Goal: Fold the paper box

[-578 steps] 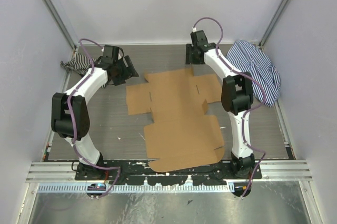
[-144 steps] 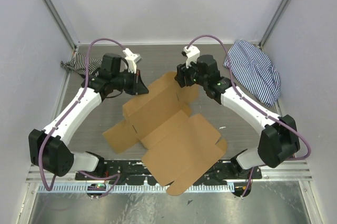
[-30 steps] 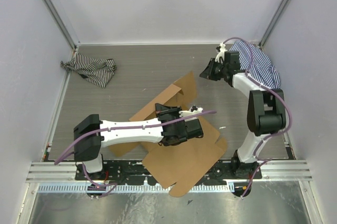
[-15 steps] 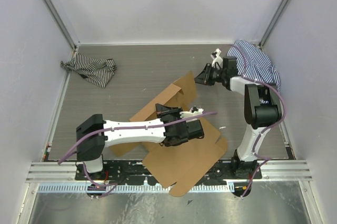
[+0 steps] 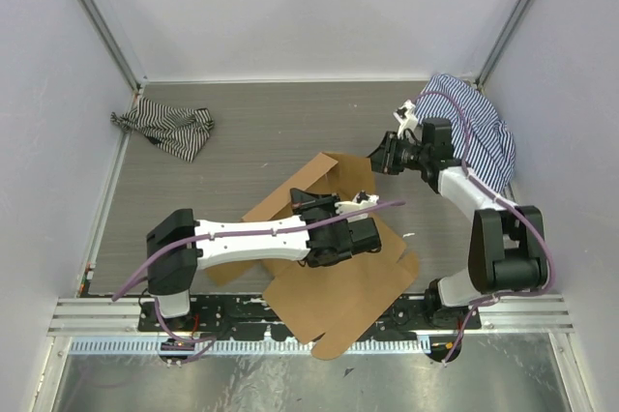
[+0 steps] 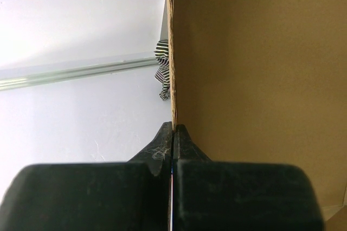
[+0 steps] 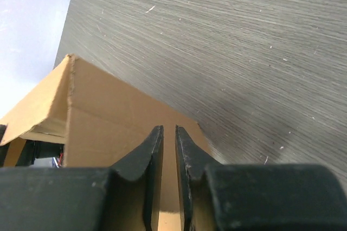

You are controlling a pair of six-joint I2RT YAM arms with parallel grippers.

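Moving toward the near side, the right gripper [image 7: 168,131] is still at the raised flap [image 5: 343,172] of the paper box [image 5: 338,291]

Its jaws stand only a narrow slit apart, tips right at the flap's upper edge; whether they touch the cardboard cannot be told. The left arm lies low across the sheet, much where it was a second ago, and the left gripper [image 6: 172,133] is clamped tight on the thin edge of an upright cardboard panel. The paper box sits skewed on the near middle of the bench [image 5: 251,132], mostly flat, its far part folded up, its front corner hanging over the near rail. A black-and-white striped cloth [image 5: 164,130] lies well apart at the far left
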